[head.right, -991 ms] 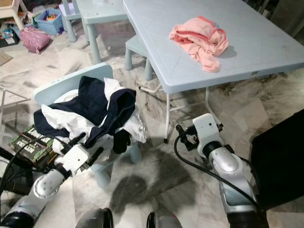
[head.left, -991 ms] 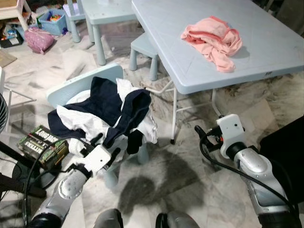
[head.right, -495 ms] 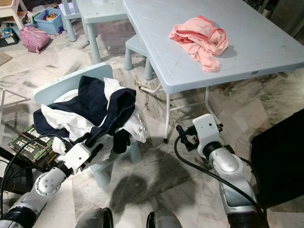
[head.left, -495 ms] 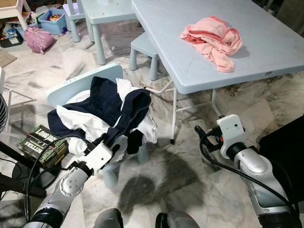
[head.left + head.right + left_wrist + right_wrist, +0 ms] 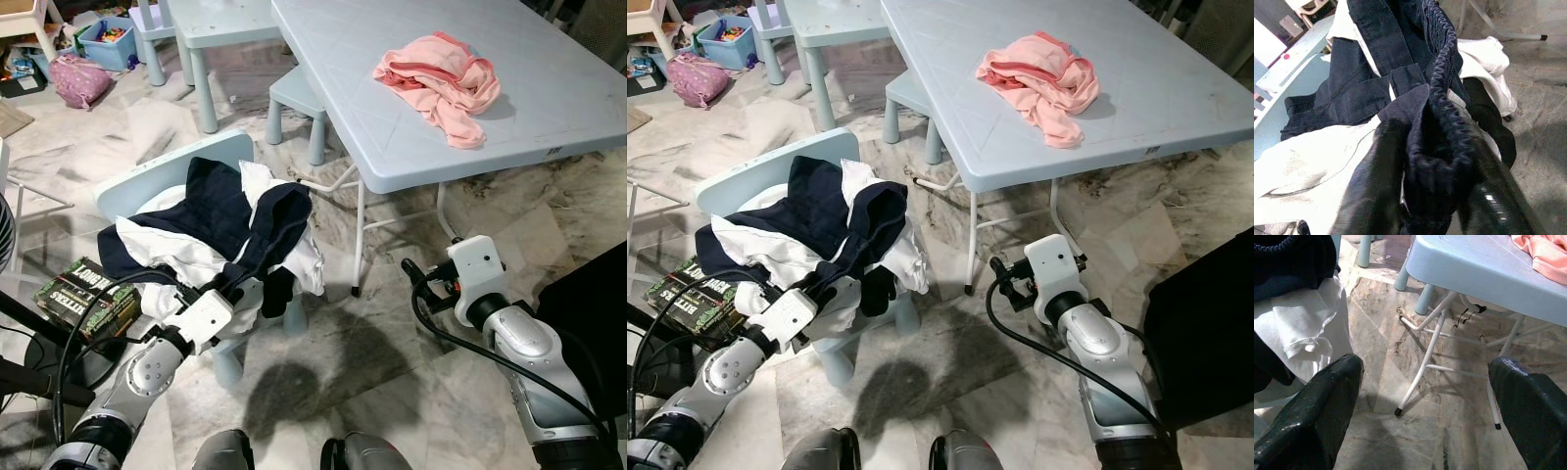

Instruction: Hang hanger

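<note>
A heap of clothes lies on a small light-blue chair [image 5: 162, 178]: a navy garment [image 5: 227, 208] on top of a white one [image 5: 162, 250]. My left gripper [image 5: 235, 286] has pushed into the front of the heap. In the left wrist view its fingers [image 5: 1376, 181] stand on either side of the navy garment's ribbed edge [image 5: 1442, 122], which is bunched between them. My right gripper [image 5: 413, 276] hangs open over the marble floor by the table legs, with nothing in it.
A light-blue folding table [image 5: 392, 117] with a pink garment [image 5: 439, 78] stands at the right, a stool [image 5: 294, 90] at its left side. A green box [image 5: 86, 294] lies left of the chair. A dark object [image 5: 588, 294] fills the right edge.
My left gripper has hardly moved at the front of the clothes heap, with the navy ribbed edge between its fingers. The right arm has stayed still.
</note>
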Controlling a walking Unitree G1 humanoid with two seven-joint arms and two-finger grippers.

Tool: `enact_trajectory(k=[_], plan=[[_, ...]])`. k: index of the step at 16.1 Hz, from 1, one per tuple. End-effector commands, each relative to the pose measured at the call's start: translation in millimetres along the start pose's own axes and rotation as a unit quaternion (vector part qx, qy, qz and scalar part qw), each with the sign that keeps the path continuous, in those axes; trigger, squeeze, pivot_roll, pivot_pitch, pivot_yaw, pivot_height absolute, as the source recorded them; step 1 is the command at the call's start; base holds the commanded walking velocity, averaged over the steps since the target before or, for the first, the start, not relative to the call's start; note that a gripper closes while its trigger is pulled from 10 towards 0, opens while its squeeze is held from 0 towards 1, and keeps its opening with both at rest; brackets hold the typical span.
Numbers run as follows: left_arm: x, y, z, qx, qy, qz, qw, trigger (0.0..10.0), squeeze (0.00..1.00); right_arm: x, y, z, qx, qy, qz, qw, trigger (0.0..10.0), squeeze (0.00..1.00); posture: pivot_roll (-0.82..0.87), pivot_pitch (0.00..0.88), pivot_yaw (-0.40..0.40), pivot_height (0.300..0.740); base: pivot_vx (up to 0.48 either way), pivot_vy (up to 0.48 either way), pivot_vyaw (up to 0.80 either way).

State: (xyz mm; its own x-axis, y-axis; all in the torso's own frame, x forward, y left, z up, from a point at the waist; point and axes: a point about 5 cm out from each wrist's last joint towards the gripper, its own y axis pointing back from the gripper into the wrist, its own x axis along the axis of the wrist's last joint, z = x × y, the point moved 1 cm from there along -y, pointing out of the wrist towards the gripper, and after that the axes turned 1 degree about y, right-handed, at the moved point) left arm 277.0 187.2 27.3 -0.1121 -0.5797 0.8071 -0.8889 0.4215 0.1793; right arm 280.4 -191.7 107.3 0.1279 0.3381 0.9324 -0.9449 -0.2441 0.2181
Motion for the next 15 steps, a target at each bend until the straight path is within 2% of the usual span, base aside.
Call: enact_trajectory(k=[1, 8, 9, 11, 13, 15], plan=[[-1.1, 0.1, 2.7, -0.007, -0.002, -0.001, 1.0, 0.0, 0.0, 3.1, 1.4, 2.4, -0.005, 0.001, 0.005, 1.0, 10.0, 0.0, -0.14, 0.131, -0.07, 0.74, 0.0, 0.0, 0.0], [-1.8, -0.8, -4.0, 0.006, 0.003, -0.002, 1.0, 0.0, 0.0, 5.6, -6.3, -1.6, -0.006, -0.003, 0.012, 1.0, 10.0, 0.0, -0.11, 0.097, -0.057, 0.74, 0.0, 0.0, 0.0], [-3.4, -0.5, -5.7, 0.01, 0.007, -0.008, 1.0, 0.0, 0.0, 4.7, -8.9, -3.8, -0.008, -0.017, 0.013, 1.0, 10.0, 0.0, -0.1, 0.079, -0.052, 0.74, 0.0, 0.0, 0.0], [-7.5, -1.4, -17.0, 0.05, 0.054, -0.027, 0.997, 0.0, 0.0, 5.9, -17.6, -12.0, -0.001, -0.054, 0.02, 0.998, 10.0, 0.0, -0.07, 0.04, -0.03, 0.74, 0.0, 0.0, 0.0], [-7.0, -4.1, -29.6, 0.078, 0.085, -0.032, 0.993, 0.0, 0.0, 7.0, -29.3, -15.2, -0.023, -0.083, 0.03, 0.996, 10.0, 0.0, -0.04, 0.0, -0.003, 0.74, 0.0, 0.0, 0.0], [-1.2, -7.8, -46.6, 0.099, 0.091, -0.021, 0.991, 0.0, 0.0, 5.7, -39.2, -19.5, -0.039, -0.127, 0.03, 0.991, 10.0, 0.0, -0.01, 0.0, 0.023, 0.74, 0.0, 0.0, 0.0]])
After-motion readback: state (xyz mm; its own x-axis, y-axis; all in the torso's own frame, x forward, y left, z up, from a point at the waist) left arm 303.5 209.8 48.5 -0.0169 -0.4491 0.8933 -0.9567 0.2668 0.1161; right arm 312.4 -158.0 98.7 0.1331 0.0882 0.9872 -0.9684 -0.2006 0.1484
